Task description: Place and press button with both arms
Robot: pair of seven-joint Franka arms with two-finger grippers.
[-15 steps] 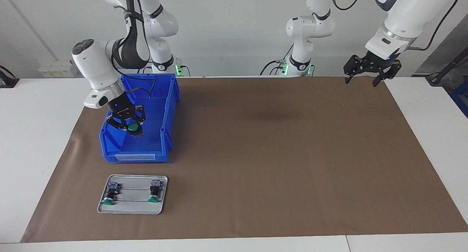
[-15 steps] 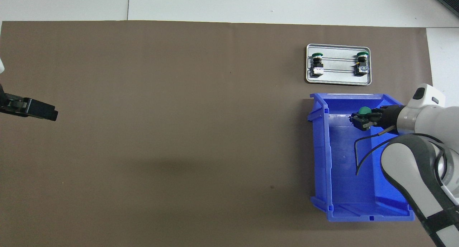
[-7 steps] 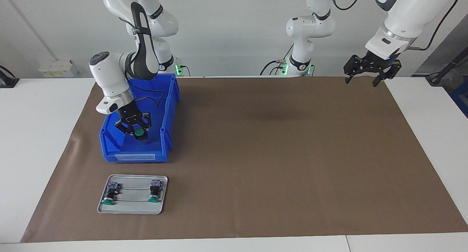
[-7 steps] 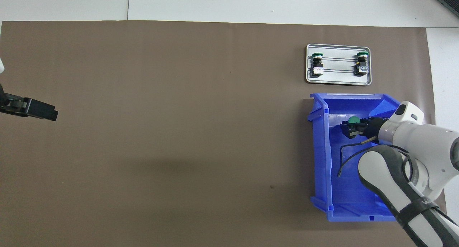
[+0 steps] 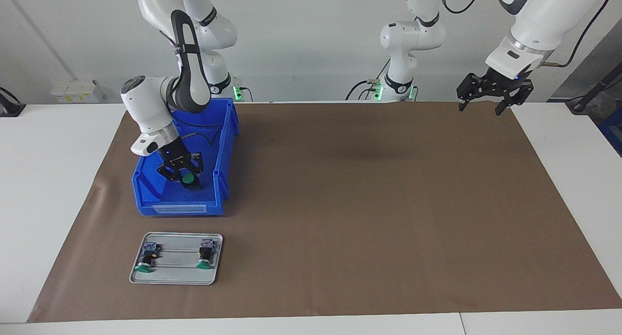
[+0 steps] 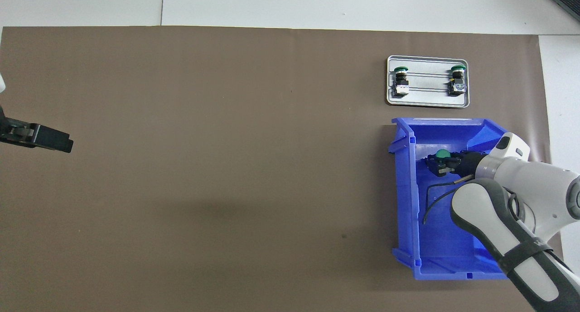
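The brown mat (image 5: 369, 203) lies bare from mid-table to the left arm's end, open to passage. Toward the right arm's end stand the blue bin (image 5: 221, 179) and, farther from the robots, the metal tray (image 5: 177, 275); a narrow strip of mat separates them.

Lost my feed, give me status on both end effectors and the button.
Right end effector in the blue bin, gripping the button. Left end effector open, waiting over the mat's edge. Nothing in the way.

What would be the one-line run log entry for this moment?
right gripper: holds button in blue bin | left gripper: open, waiting over mat edge | tray: two buttons lying
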